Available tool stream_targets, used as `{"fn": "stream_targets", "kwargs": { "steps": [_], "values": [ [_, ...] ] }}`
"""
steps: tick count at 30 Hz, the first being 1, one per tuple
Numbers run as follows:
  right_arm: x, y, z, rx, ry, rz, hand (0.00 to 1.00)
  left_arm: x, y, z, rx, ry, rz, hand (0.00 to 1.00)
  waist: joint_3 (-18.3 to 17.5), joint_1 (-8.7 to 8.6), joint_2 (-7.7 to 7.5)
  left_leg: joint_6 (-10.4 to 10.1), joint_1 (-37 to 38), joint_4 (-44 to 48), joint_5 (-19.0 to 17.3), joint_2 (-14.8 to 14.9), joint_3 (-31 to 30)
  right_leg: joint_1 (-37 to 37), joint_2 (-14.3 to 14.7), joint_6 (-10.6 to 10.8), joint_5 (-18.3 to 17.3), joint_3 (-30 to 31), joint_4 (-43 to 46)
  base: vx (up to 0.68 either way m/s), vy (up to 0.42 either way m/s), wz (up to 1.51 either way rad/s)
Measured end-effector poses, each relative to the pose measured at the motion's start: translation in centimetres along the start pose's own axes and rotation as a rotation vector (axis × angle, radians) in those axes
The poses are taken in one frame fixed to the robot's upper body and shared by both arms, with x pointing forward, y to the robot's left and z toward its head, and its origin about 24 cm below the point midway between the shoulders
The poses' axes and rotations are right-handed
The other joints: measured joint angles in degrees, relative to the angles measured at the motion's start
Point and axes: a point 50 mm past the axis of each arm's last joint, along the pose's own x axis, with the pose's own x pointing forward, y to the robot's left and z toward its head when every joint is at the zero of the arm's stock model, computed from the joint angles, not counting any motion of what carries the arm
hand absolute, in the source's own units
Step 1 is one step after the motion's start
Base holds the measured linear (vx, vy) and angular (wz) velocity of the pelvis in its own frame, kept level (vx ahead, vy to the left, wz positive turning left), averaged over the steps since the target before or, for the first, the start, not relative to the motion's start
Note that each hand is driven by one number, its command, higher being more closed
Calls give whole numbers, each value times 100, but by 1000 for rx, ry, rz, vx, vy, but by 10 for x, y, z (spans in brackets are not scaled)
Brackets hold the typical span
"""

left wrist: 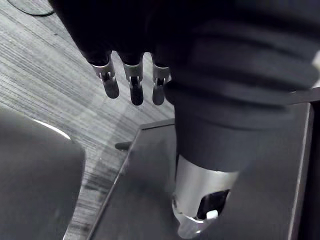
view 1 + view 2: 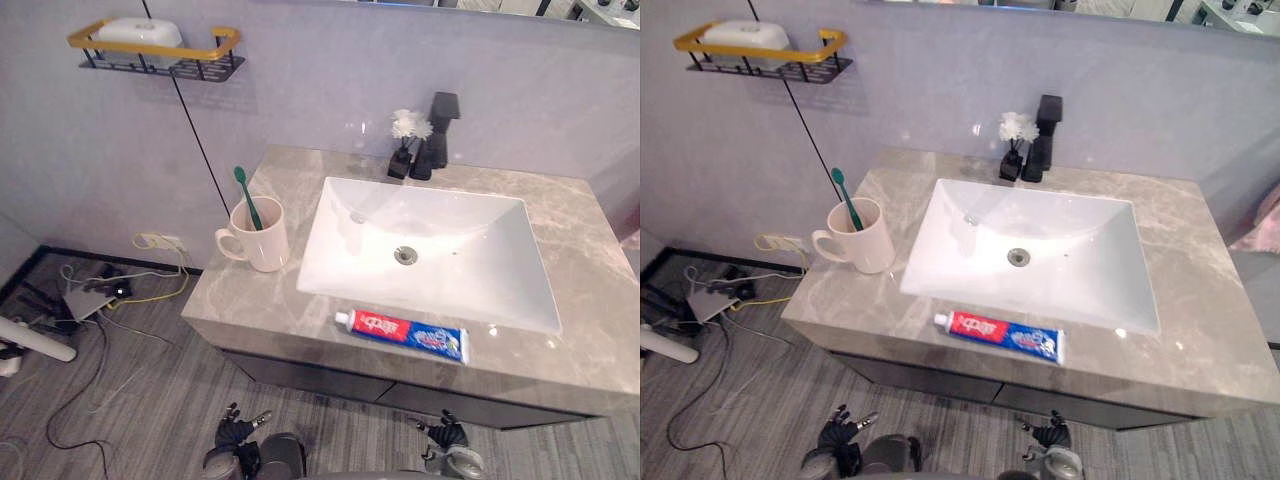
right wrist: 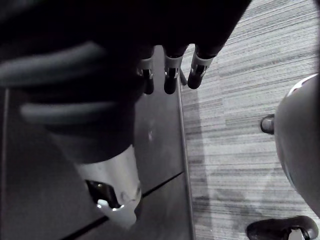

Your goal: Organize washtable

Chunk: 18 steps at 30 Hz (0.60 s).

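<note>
A: What's loose on the counter (image 2: 590,300)?

B: The toothpaste tube (image 2: 402,334). It lies flat along the front edge, just beside the sink (image 2: 470,215) rim, with its white cap toward the mug (image 2: 262,240). The mug stands upright near the left corner with 1 green toothbrush (image 2: 246,195) leaning inside. I judge nothing has been tidied yet.

A: And the 2 hands?

B: Both hang low in front of the cabinet, well below the counter. The left hand (image 1: 134,86) has its fingers straight and relaxed and holds nothing. The right hand (image 3: 170,79) is likewise slack and empty.

A: So how should the pickup go?

B: Come down on the tube from above rather than sliding in from the front. It sits close to the edge, so a nudge could push it to the floor or into the basin. Pinch it across its narrow width near the middle, and gently, since it looks soft and may buckle.

A: Then where?

B: Probably into the mug, cap down, on the side away from the toothbrush. Lower it slowly so the mug doesn't tip.
</note>
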Motion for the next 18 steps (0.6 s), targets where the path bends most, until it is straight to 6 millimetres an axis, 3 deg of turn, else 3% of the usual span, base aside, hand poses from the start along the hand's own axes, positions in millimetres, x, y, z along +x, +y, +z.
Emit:
{"fn": "stream_targets", "kwargs": {
  "steps": [3,4,6,7,9,10,14,18],
  "values": [
    [1,1,2,-4,-8,4,0,-1,-2,-3,-1,12,-5,0,2,2,68,122,310,-334,-87,41,348,-261,-21,87,68,325,413,47,87,-67],
    [2,2,8,-11,-24,7,0,-1,-4,-5,-2,21,-9,0,28,-12,136,138,433,-489,-105,82,456,-706,-24,121,83,416,1214,-35,40,-63],
    [2,-3,11,-10,-45,-5,0,-1,-4,-4,24,18,-18,0,70,-64,103,212,628,-628,-158,61,457,-1364,-160,326,254,423,2636,-19,15,-22],
    [1,-11,8,-13,-38,-24,0,-1,-1,-6,29,25,-12,0,76,-133,112,222,748,-641,-177,20,399,-1551,-204,223,-97,404,2906,14,-6,28],
    [-3,-13,-6,-26,-4,-36,0,-1,4,-8,56,30,-1,0,-22,-170,-32,197,773,-625,-205,-135,214,-1433,-211,19,-123,322,2304,35,-43,67],
    [-5,-18,-15,-14,25,-55,0,-1,2,-9,55,38,-4,0,-121,-154,3,176,783,-650,-218,-175,77,-1194,-219,96,-199,224,1909,100,-60,56],
    [-4,-26,-17,-12,42,-73,0,-3,-4,-14,35,48,-7,0,-257,-92,138,110,673,-657,-154,-121,142,-840,-104,101,-204,147,901,62,-32,-7],
    [-4,-28,-21,6,63,-83,0,-4,-1,-17,40,61,-3,0,-273,-149,109,51,896,-781,-86,-114,146,-459,-32,106,-182,107,379,24,-46,-6]
  ]
}}
